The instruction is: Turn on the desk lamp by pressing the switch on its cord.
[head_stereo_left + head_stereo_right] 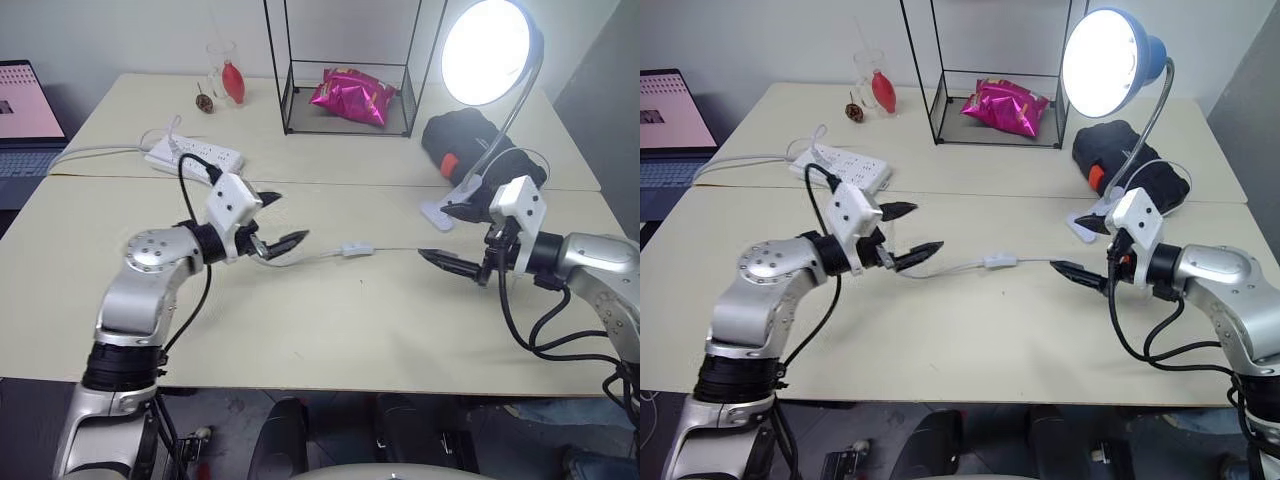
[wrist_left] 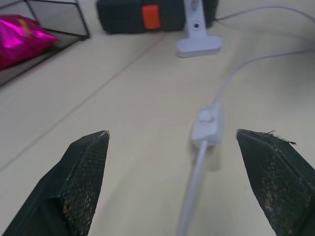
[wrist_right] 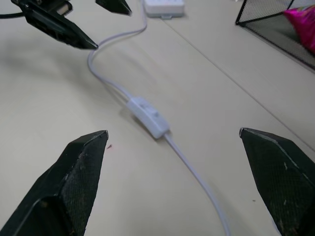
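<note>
The desk lamp (image 1: 1105, 62) stands at the back right on a small white clip base (image 1: 440, 212), and its white bulb glows brightly inside the blue shade. Its thin white cord (image 3: 197, 179) runs across the table through the small white switch (image 1: 356, 249), which lies flat at mid-table. My left gripper (image 1: 283, 218) hovers open just left of the switch, above the cord, with nothing between its fingers. To the right of the switch my right gripper (image 1: 435, 232) is open and empty too. The switch (image 2: 206, 125) lies ahead of both grippers, touched by neither.
A white power strip (image 1: 195, 153) lies at the back left. A black wire rack (image 1: 290, 100) holding a pink snack bag (image 1: 352, 97) stands at the back centre. A black bag (image 1: 470, 140) sits behind the lamp base. A laptop (image 1: 25, 110) is at the far left.
</note>
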Controlling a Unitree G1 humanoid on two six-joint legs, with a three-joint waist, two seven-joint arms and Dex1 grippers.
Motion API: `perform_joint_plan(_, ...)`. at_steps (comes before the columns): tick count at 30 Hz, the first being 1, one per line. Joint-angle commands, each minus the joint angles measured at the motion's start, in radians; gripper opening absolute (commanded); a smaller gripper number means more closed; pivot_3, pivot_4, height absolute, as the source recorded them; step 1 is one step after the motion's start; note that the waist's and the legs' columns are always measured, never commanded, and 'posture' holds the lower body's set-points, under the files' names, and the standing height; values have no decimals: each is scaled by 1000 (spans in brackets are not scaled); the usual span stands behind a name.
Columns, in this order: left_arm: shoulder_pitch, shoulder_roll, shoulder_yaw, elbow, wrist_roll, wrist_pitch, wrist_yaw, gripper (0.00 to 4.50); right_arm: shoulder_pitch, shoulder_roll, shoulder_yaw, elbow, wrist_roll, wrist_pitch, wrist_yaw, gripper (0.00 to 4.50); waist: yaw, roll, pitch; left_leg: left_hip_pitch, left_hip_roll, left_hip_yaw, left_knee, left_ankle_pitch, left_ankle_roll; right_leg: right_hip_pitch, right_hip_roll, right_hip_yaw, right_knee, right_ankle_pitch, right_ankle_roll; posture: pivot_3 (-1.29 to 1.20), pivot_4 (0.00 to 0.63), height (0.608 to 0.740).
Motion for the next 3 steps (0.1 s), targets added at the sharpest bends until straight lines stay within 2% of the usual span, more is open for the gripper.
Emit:
perform_joint_plan(1, 76, 73, 86, -122, -64, 48, -20, 4302, -2, -26, -30, 58, -32, -123, 123, 4500, -5, 0, 0, 0, 0, 0, 0, 0, 0, 0, 0, 0, 0, 0, 0, 0, 150, 740)
perform_joint_plan(3, 106, 94, 94, -151, -86, 65, -29, 4302, -19, -25, -6, 84, -62, -153, 152, 4500, -5, 0, 0, 0, 1, 1, 0, 0, 0, 0, 0, 0, 0, 1, -1, 0, 150, 740)
